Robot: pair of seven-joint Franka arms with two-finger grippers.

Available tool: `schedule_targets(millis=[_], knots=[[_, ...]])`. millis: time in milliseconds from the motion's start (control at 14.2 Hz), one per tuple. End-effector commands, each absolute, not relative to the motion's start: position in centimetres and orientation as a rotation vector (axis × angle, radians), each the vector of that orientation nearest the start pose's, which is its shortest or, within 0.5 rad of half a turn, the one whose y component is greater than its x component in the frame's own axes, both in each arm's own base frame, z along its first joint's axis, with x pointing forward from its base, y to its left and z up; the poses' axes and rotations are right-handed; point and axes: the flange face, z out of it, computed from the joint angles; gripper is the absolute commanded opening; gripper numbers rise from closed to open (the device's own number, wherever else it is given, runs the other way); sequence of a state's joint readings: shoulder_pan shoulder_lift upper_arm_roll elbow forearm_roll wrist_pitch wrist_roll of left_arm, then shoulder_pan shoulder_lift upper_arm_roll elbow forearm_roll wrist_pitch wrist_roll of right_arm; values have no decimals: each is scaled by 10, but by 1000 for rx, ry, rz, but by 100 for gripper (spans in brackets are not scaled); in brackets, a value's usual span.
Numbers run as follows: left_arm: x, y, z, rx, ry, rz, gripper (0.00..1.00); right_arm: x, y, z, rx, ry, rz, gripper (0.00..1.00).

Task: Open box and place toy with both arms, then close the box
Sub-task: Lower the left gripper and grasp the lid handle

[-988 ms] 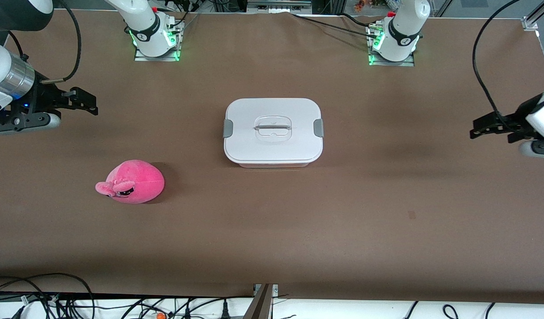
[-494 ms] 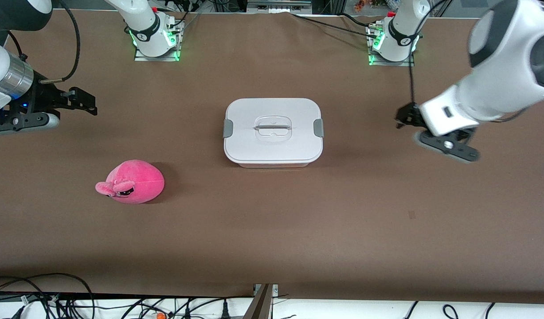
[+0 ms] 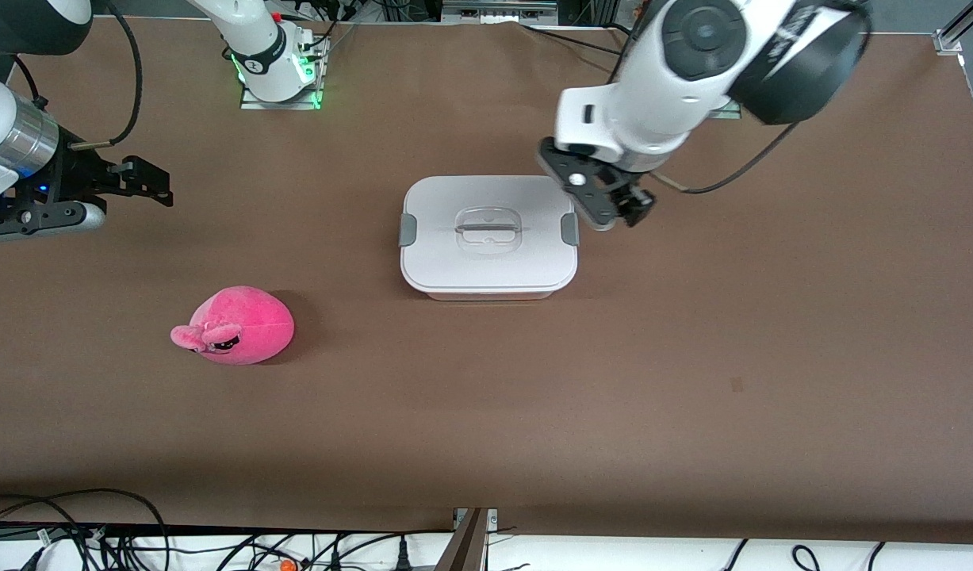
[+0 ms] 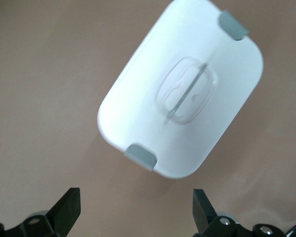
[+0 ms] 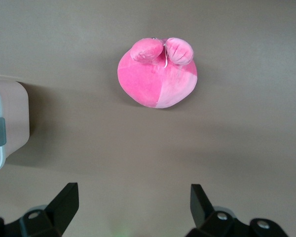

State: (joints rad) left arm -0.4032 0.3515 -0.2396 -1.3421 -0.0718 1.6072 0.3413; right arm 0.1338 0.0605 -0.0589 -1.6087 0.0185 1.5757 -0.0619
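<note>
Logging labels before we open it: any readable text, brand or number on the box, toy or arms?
None readable.
Box lid: plain, no print.
Toy: a dark face mark only, no text.
Right arm base: a small dark mark, too small to read.

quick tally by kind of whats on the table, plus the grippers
box, white lid on, both grey clips in place: 1
toy, pink plush, nearer the front camera than the box, toward the right arm's end: 1
grippers: 2. left gripper, open, by the box's clip at the left arm's end; right gripper, open, waiting over bare table
total: 4
</note>
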Motion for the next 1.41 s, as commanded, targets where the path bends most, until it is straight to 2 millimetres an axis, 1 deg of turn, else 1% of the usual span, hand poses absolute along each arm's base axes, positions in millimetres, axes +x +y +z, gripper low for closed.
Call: schedule_targets(millis=[0, 71, 212, 282, 353, 494, 564, 706, 917, 1058, 1129, 1270, 1340], knots=[[526, -441, 498, -2736, 1732, 102, 100, 567, 45, 579, -3100, -215, 141, 100], [529, -449, 486, -2682, 1746, 52, 100, 568, 45, 580, -3098, -214, 138, 100], [515, -482, 467, -2610, 1832, -11, 100, 568, 45, 580, -3098, -214, 136, 100], [511, -492, 454, -2565, 1868, -29, 100, 568, 45, 578, -3098, -214, 138, 100], [507, -498, 439, -2513, 1886, -38, 100, 568, 45, 577, -3097, -214, 140, 100], [503, -502, 421, -2438, 1925, -32, 100, 569, 46, 576, -3094, -216, 140, 100], [501, -506, 407, -2429, 1935, -2, 100, 569, 46, 576, -3094, -216, 140, 100], [494, -515, 395, -2372, 1947, 13, 100, 569, 45, 576, -3094, -216, 140, 100], [490, -518, 384, -2360, 1953, 37, 100, 569, 46, 577, -3093, -218, 140, 100], [493, -517, 376, -2342, 1954, 39, 100, 569, 46, 576, -3093, -218, 143, 100], [493, -518, 367, -2338, 1961, 56, 100, 569, 46, 576, -3093, -218, 143, 100], [486, -526, 362, -2335, 1967, 50, 100, 569, 46, 576, -3093, -218, 143, 100], [486, -527, 357, -2333, 1967, 61, 100, 569, 46, 576, -3095, -218, 140, 100]])
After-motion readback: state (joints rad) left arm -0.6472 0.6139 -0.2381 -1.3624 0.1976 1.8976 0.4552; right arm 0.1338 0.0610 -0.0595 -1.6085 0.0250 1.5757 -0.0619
